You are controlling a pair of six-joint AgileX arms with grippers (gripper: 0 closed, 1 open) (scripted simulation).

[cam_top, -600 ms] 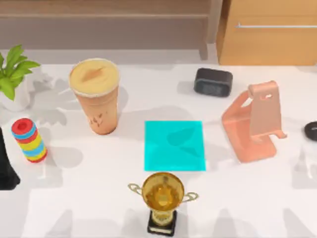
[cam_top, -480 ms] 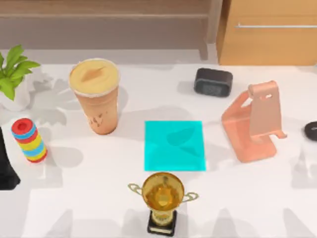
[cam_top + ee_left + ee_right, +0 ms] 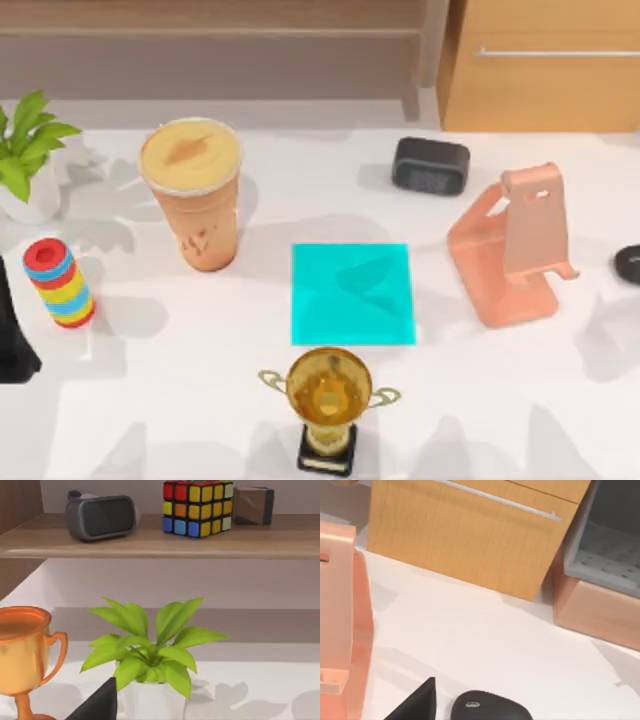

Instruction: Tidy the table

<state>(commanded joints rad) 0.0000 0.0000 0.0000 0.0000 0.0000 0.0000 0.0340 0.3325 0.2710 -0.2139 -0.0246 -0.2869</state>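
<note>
From my station the white counter [image 3: 180, 400] spreads across the whole scene, rigid, smooth and probably slippery, so nothing on it will resist sliding. It carries a milk-tea cup [image 3: 193, 195], a cyan mat [image 3: 352, 293], a gold trophy [image 3: 328, 403], a salmon phone stand [image 3: 512, 250], a dark alarm clock [image 3: 430, 166], a striped toy stack [image 3: 58, 283] and a potted plant [image 3: 28, 152]. A black mouse [image 3: 490, 709] lies at the far right edge. The trophy looks top-heavy; I would grip its stem. I cannot tell how either arm's jaws stand, left or right.
</note>
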